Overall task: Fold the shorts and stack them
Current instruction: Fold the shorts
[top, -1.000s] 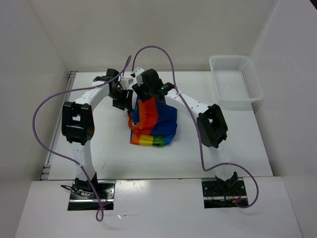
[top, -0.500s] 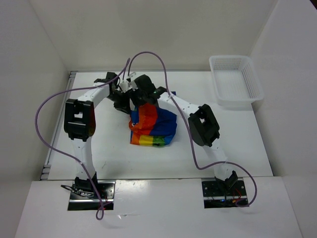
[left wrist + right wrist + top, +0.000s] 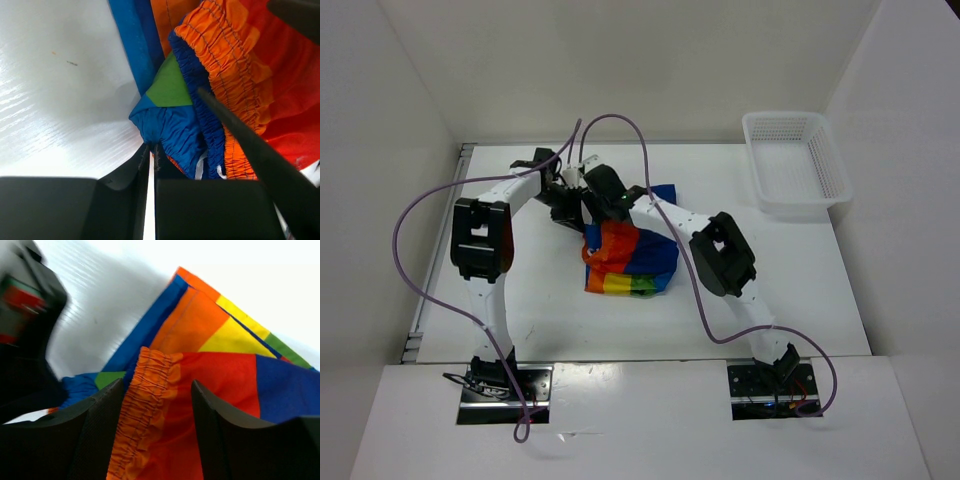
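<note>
The rainbow-striped shorts [image 3: 632, 258] lie bunched mid-table, with a blue edge showing behind the right arm. My left gripper [image 3: 570, 198] is at their far left corner. In the left wrist view its jaws [image 3: 150, 146] stand almost together, pinching the tip of a blue fold of the shorts [image 3: 170, 125]. My right gripper [image 3: 601, 197] hangs just beside it, over the same end. In the right wrist view it [image 3: 157, 385] is open, its fingers either side of the orange gathered waistband [image 3: 145, 405] and red panel, with nothing held.
A white mesh basket [image 3: 840, 172] stands at the far right corner of the table. Purple cables [image 3: 620, 118] loop above both arms. The two wrists sit very close together; one right finger [image 3: 250, 145] crosses the left wrist view.
My left gripper has closed from open onto the blue fold. The right gripper has come down lower over the shorts.
</note>
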Controlling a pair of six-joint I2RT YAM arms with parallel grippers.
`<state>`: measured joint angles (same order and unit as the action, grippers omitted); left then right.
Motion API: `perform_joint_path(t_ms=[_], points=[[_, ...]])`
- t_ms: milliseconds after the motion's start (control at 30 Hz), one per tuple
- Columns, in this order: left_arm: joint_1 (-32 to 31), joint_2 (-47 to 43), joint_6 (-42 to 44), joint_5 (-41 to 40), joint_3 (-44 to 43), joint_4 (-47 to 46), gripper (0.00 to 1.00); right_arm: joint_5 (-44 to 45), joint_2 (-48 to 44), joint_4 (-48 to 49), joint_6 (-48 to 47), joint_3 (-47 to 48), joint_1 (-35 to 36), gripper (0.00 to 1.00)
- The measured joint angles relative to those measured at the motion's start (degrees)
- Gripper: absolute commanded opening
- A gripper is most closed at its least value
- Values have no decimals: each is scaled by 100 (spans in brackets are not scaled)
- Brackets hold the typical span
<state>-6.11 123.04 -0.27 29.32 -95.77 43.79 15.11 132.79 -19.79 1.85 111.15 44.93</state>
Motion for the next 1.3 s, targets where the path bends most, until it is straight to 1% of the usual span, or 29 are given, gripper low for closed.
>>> perform_joint_path(t_ms=[100,233,267,367,400,467,500,700,867,933,1133,1233,1300], points=[[44,0,-2,120,0,0,8,190,2,46,11,-153,4,61],[92,0,-2,310,0,0,8,326,66,98,24,-286,35,53],[98,0,-2,356,0,2,8,361,98,122,26,-286,46,44],[111,0,-2,444,0,2,8,518,203,188,-11,-289,109,27],[111,0,-2,470,0,4,8,590,229,208,-24,-291,133,18],[111,2,-2,511,-2,9,8,726,260,234,-57,-295,164,9],[116,7,-2,533,-7,15,8,778,260,249,-68,-310,170,0],[120,109,-2,660,-214,136,8,901,223,409,-164,-527,175,0],[120,122,-2,719,-380,284,8,592,-48,378,-267,-627,166,0],[120,122,-2,752,-503,361,8,354,-293,341,-304,-710,122,0],[92,127,-2,885,-1106,422,8,-608,-1504,350,-483,-1231,-168,0],[42,181,-2,944,-1502,431,8,-1016,-2059,356,-597,-1460,-330,0],[-13,326,0,984,-1888,415,9,-1182,-2232,374,-627,-1521,-385,0]])
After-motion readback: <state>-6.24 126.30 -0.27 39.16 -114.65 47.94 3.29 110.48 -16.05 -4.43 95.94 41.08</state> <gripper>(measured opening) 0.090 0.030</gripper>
